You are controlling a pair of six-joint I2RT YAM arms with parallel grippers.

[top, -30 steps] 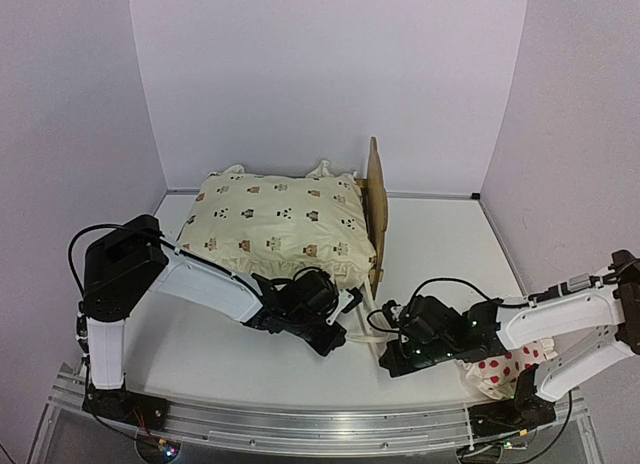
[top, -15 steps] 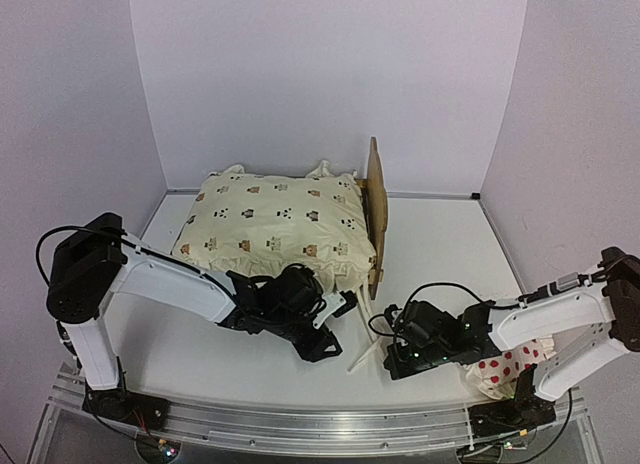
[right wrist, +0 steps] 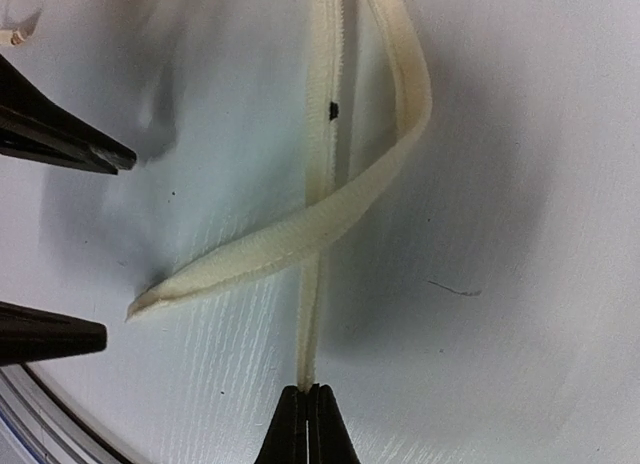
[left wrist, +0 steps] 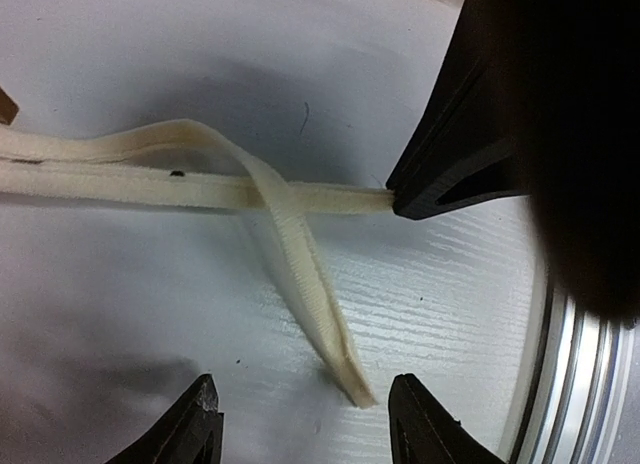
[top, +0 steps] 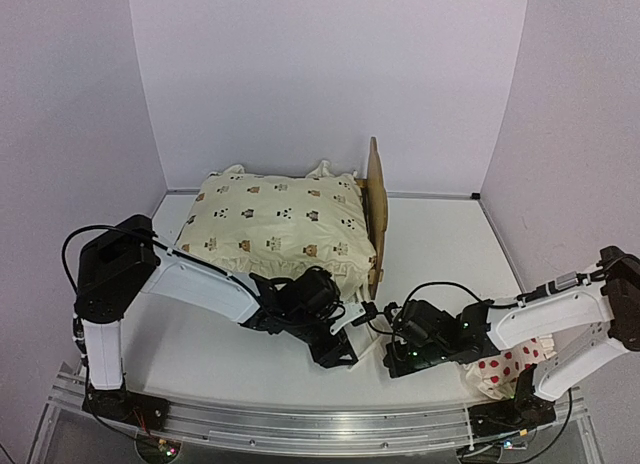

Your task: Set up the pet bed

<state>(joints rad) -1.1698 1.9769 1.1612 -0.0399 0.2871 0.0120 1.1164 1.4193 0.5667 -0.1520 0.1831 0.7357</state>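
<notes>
**Item 1, pet bed**: stands at the far centre of the table, headboard on its right end. The frame is mostly hidden under the cream printed cover.

**Item 2, ties:** 2 cream strips lie near the bed's near right corner and are judged to belong to the cover. The straight tie lies flat. The loose tie loops over it, its free end resting on the table.

**Item 3, right gripper**: fingers pressed together on the tip of the straight tie, probably to hold it taut and still for tying.

**Item 4, left gripper**: fingers spread, straddling the free end of the loose tie without touching it. It looks placed to pinch that end next.

**Item 5, pillow**: white with red dots, near right, partly under the right arm and not yet on the bed.

**Change since 0.5 s ago:** the left arm has swung right, bringing its gripper close beside the right one. The right gripper has barely shifted. Bed, cover and pillow are unmoved.
</notes>
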